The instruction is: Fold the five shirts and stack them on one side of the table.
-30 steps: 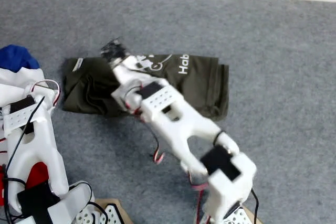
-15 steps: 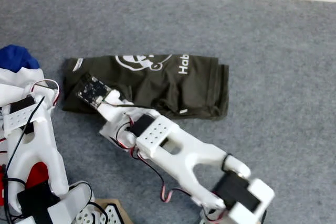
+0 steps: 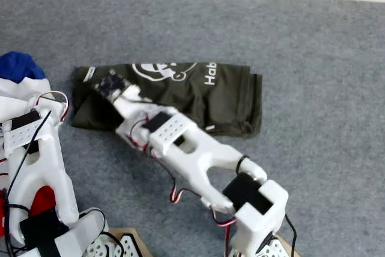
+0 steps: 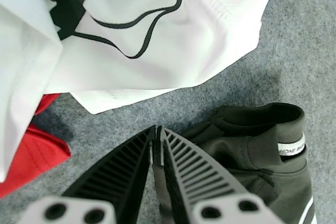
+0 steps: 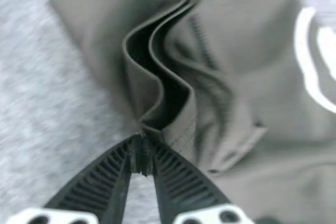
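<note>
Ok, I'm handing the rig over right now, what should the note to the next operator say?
Grippers: left gripper shut and empty, above the table between the white shirt and the collar of the dark green shirt; right gripper shut, tips at that shirt's layered edge, pinch on cloth unclear.
Things: dark green shirt partly folded mid-table; white shirt, red shirt and blue shirt heaped beside it.
Done: apparently first folds on the green one.
Left: finish it, fold the rest, stack all on one side.
</note>
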Robot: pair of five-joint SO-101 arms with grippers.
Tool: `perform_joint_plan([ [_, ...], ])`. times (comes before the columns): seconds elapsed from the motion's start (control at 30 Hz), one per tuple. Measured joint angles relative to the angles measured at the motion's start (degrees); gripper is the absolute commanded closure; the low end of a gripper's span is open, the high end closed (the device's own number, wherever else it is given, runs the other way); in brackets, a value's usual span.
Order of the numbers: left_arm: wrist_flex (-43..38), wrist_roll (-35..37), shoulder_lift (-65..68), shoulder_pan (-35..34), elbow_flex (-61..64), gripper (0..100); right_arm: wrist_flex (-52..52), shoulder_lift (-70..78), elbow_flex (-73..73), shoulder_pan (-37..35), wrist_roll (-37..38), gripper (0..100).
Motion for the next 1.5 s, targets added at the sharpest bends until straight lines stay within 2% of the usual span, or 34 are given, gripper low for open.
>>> perform_joint_plan([
  [0.47,0.0,0.0,-0.09,0.09,0.88,97,-3.08,3.34,-0.7,5.54,0.0,99.1],
  [0.7,-1.23,0.0,-0.09,0.09,1.41,97,-0.97,-6.33,1.32,5.54,-0.09,99.1],
  [0.97,-1.58,0.0,-0.09,0.09,1.41,97,-2.9,-9.76,6.95,-0.88,-0.09,99.1],
  [1.23,-1.58,0.0,-0.09,0.09,1.41,97,-5.1,2.81,2.02,-2.11,-0.18,99.1],
  [1.5,-1.58,0.0,-0.09,0.09,1.41,97,-5.1,7.65,-3.25,2.64,-0.18,99.1],
])
